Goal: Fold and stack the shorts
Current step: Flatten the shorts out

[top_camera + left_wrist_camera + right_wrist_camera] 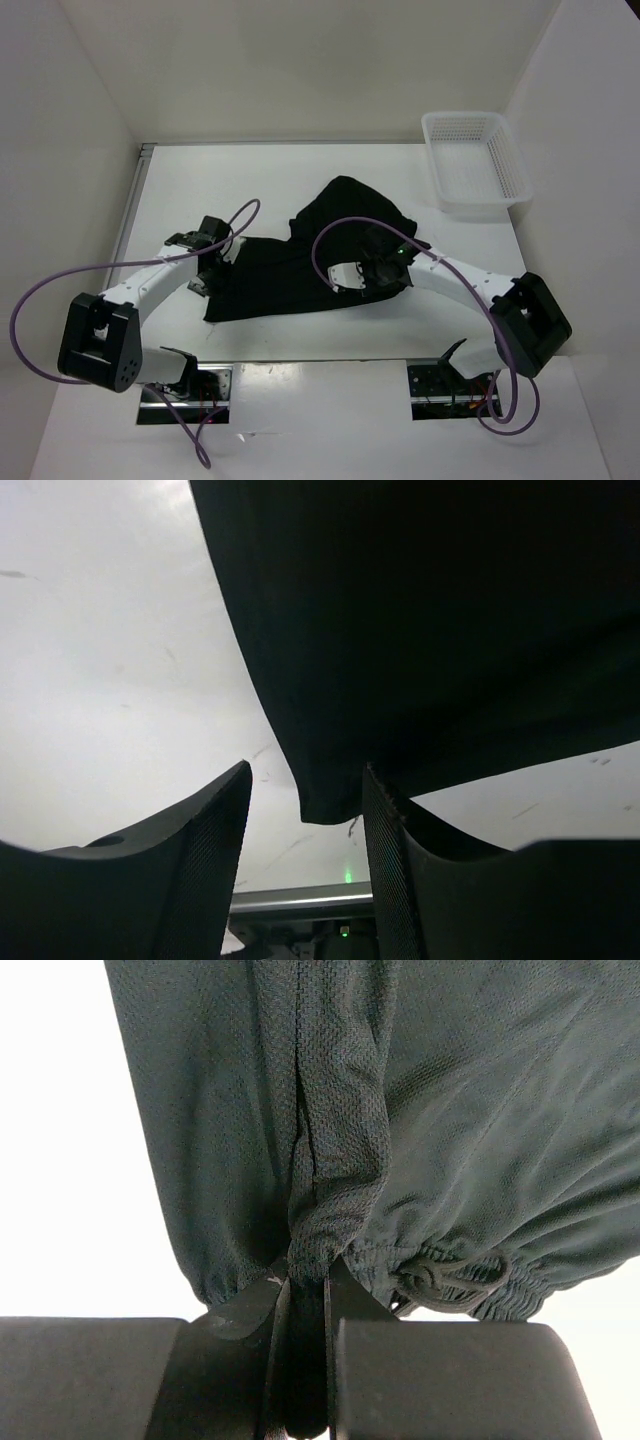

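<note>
White worktop (pixel 300 170), top view: the shorts (pixel 290 285) lie spread mid-surface, with a white basket (pixel 475 165) at the far right. Left wrist: left tool (pixel 306 775) apart, fabric corner between its fingers. Right wrist: right tool (pixel 305 1305) clamped on the shorts' gathered edge.

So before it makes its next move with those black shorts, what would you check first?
1. Is the right gripper clamped on the shorts? Ok: cloth is bunched between its closed jaws.
2. Is the left gripper holding cloth? Not ok: it is open, and a corner lies loose between its fingers.
3. Is the drawstring outside the clamp? Ok: it lies just beside it.
4. Are the shorts lying flat? Not ok: they are rumpled, with one part bunched up on the far side.
5. Is the basket out of the way? Ok: it stands apart at the far right corner.
</note>
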Robot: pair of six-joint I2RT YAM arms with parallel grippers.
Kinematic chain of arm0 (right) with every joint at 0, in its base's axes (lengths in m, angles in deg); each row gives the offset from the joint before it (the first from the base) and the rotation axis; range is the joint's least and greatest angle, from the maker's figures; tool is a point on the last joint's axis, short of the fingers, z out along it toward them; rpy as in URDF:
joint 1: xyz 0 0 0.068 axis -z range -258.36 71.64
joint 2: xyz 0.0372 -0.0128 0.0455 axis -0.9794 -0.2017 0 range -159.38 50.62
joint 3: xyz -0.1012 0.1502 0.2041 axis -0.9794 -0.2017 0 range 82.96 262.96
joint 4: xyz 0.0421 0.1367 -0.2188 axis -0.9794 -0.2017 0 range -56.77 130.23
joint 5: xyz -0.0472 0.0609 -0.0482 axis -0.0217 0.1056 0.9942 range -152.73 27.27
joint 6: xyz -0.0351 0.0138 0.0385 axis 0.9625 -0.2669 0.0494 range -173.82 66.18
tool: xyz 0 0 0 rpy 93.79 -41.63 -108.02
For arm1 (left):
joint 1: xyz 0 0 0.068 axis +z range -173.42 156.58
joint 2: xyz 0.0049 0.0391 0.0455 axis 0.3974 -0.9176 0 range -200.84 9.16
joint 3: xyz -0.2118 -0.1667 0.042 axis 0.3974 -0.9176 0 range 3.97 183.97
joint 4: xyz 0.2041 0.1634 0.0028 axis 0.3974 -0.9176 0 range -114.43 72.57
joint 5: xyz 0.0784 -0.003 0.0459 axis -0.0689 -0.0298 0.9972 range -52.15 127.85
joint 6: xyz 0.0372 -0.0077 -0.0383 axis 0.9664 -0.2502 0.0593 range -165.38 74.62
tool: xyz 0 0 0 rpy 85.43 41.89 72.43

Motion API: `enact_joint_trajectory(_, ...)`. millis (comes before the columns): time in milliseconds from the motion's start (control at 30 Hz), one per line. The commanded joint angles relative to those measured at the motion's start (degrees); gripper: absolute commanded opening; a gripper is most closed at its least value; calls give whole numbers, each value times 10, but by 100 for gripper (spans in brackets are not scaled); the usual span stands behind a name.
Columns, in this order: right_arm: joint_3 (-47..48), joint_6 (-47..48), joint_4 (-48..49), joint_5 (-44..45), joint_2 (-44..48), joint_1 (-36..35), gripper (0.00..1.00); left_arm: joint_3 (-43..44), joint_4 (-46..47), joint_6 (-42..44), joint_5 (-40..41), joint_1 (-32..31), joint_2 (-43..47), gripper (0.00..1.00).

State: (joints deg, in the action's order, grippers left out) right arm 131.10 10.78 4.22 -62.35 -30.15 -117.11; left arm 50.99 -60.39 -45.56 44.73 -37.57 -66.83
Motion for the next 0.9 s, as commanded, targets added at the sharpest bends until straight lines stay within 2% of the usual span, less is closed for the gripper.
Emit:
enact_joint_trajectory(0, -13, 6, -6, 6, 29, -2, 0, -18, -25, 2, -6, 3, -14, 56)
enact_joint_trajectory(167, -29, 18, 6, 11, 34, -2, 0, -18, -8, 2, -1, 3, -36, 56)
enact_joint_trajectory(367, -29, 18, 17, 11, 40, -2, 0, -11, -70, 2, -27, 3, -56, 55)
enact_joint_trajectory(567, -29, 25, 28, 11, 40, -2, 0, 10, -106, 2, -56, -8, -67, 46)
enact_joint_trajectory(867, -29, 30, 38, 22, 28, -2, 0, -3, -86, 2, -50, -36, -103, 33)
